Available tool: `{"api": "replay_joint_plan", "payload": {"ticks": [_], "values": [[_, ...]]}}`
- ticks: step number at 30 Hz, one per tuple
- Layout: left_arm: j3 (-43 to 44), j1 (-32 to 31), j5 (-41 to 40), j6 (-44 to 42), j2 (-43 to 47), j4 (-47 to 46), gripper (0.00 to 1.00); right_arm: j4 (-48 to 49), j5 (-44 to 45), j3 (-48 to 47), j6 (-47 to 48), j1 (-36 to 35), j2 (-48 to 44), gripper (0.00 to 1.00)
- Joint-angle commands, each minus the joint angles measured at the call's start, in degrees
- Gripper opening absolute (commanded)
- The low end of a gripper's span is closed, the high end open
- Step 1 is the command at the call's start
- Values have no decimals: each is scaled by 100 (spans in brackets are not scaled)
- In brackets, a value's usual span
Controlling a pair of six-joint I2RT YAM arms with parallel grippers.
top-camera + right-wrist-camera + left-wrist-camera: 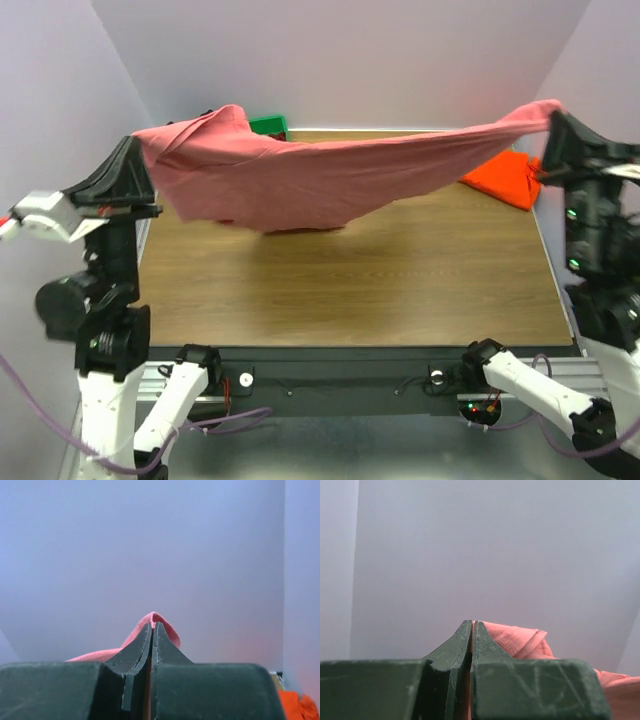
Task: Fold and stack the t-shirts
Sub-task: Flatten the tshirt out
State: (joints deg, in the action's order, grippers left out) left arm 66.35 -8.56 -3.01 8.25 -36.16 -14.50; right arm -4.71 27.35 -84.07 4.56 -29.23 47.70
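Salmon-pink t-shirt (300, 180): one
Orange t-shirt (505, 178): one
Green bin (268, 125): one
Grippers: two, left gripper (471, 628) and right gripper (151, 627)

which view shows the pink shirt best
The top external view: the salmon-pink t-shirt hangs stretched between the left gripper and the right gripper above the table, its whole span visible. Each wrist view shows only a small bunch of it pinched in the closed jaws.

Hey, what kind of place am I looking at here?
Most likely a robot lab test cell, not a home: a wood-grain table boxed in by plain pale wall panels, a left arm and right arm bolted at its near edge, stretching a salmon-pink t-shirt between them.
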Motion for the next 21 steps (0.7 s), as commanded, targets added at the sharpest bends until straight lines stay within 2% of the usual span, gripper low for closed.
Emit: {"api": "replay_joint_plan", "payload": {"ticks": [1, 6, 13, 21], "values": [[580, 12, 554, 54, 162, 34, 0, -248, -599, -504, 89, 23, -463, 0], [1239, 12, 976, 177, 189, 202, 0, -513, -924, -1040, 63, 32, -753, 0], [1750, 12, 1416, 361, -197, 202, 0, -540, -1074, -1243, 89, 32, -719, 0], [1689, 12, 1505, 555, -1621, 0, 0, -189, 190, -489, 422, 23, -86, 1]]}}
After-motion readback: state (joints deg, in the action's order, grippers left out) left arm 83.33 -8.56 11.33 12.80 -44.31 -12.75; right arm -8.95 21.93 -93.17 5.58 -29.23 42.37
